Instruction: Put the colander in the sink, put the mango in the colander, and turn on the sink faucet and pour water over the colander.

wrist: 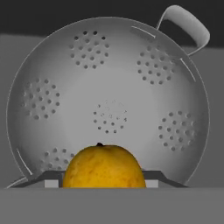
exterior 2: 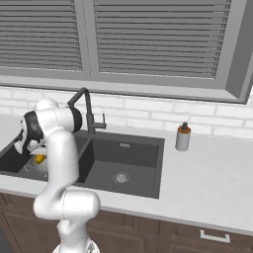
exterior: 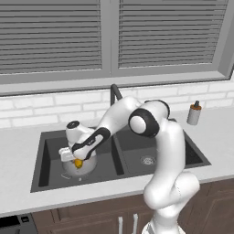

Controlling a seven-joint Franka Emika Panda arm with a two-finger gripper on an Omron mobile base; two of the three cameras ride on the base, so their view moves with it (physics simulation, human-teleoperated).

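Observation:
The silver colander (exterior: 84,167) sits in the left basin of the dark sink (exterior: 137,151). In the hand view the colander (wrist: 109,87) is seen from above, its perforated bowl holding nothing and one loop handle at the upper right. My gripper (exterior: 77,160) hangs just over it, shut on the orange-yellow mango (exterior: 78,163). The mango (wrist: 104,168) sits between the fingertips, above the colander's near rim. From the right base view the mango (exterior 2: 39,159) peeks out beside my arm. The faucet (exterior: 115,93) stands behind the divider, with no water running.
A beige soap bottle (exterior: 194,113) stands on the counter right of the sink. The right basin (exterior 2: 123,158) holds only its steel drain. A white brick backsplash and shuttered window rise behind the faucet (exterior 2: 88,106).

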